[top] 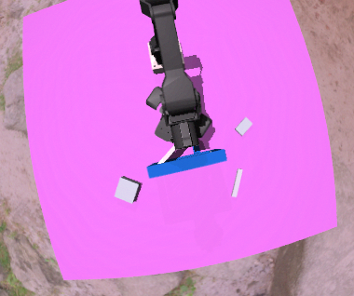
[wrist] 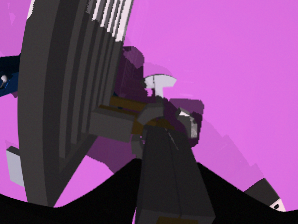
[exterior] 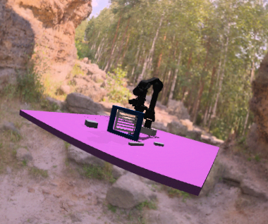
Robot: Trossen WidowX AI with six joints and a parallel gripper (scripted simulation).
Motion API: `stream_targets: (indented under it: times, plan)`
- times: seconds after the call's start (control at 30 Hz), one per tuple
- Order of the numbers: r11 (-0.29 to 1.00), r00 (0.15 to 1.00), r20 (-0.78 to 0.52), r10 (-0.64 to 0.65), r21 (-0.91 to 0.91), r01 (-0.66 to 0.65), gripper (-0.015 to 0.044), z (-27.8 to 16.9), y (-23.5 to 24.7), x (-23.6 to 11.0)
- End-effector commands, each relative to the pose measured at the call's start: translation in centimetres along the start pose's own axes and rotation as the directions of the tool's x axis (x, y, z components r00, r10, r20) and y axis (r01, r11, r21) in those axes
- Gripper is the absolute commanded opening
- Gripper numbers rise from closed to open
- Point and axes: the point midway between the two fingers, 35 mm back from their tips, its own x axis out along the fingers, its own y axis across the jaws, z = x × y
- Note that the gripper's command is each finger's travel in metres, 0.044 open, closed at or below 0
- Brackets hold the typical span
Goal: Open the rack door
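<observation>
The blue frame (top: 186,164) (exterior: 111,120) (wrist: 7,75) stands upright on the magenta table (top: 96,116) (exterior: 175,155). The slatted door (top: 167,154) (wrist: 37,100) is swung partly open from the frame, toward the arm's base. Its free edge is hidden under the gripper in the top view. My gripper (top: 184,139) (exterior: 137,105) (wrist: 165,168) is shut on the door's handle (wrist: 160,84), beside the door's slatted face. In the wrist view the handle's pale end shows beyond the fingers; its exact turn is hard to tell.
A pale square block (top: 128,190) (exterior: 91,123) lies left of the frame in the top view. A thin pale bar (top: 237,182) (exterior: 136,144) and a small pale block (top: 243,127) (exterior: 159,144) lie to its right. The arm's base (top: 156,64) (exterior: 148,131) is behind the gripper.
</observation>
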Motion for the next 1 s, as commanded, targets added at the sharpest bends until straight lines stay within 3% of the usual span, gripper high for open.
stream_targets:
  times: [0.0,0.97]
  plan:
    - [0.998,1.000,0.010,0.002,-0.065,-0.001,0.0024,0.2,-0.6,0.0]
    - [0.902,1.000,0.012,-0.003,-0.432,0.008,0.0024,2.5,-6.3,0.0]
